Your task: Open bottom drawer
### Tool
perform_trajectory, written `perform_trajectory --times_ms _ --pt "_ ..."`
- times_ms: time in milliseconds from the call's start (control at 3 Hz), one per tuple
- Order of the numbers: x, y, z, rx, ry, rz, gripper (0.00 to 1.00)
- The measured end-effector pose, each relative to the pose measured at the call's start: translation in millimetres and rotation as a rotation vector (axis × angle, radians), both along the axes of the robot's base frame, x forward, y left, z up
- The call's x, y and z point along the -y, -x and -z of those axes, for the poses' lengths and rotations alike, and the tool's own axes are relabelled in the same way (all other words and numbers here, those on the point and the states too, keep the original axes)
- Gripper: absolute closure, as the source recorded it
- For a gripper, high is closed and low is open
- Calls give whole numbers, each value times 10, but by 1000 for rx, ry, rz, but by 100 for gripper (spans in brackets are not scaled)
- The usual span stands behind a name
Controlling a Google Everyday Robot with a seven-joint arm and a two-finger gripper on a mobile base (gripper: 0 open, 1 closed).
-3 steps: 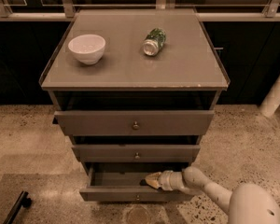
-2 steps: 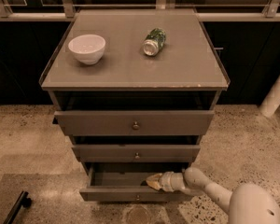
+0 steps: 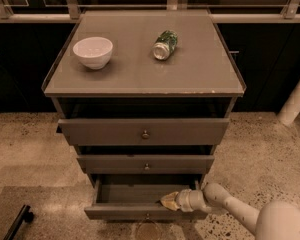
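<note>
The bottom drawer (image 3: 125, 211) is the lowermost, slim grey-brown front of the cabinet, with a small round knob (image 3: 148, 216). It stands pulled out, its dark inside showing. My gripper (image 3: 166, 201) reaches in from the lower right on a white arm, its yellowish tip lying over the drawer's top front edge, right of the middle.
The middle drawer (image 3: 146, 164) and the top drawer (image 3: 145, 131) sit slightly out above. On the cabinet top (image 3: 140, 79) stand a white bowl (image 3: 93, 52) and a green can (image 3: 165, 44) on its side. A dark object (image 3: 17, 222) lies on the floor at lower left.
</note>
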State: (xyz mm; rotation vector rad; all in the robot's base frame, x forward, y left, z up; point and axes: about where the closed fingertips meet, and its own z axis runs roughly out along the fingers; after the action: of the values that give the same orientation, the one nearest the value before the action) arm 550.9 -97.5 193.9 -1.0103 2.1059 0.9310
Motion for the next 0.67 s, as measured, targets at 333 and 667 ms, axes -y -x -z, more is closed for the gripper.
perform_trajectory --times_ms 333,667 --pt "80 163 -81 -9 30 -30 100" --pt "127 310 -203 -23 58 -39 100"
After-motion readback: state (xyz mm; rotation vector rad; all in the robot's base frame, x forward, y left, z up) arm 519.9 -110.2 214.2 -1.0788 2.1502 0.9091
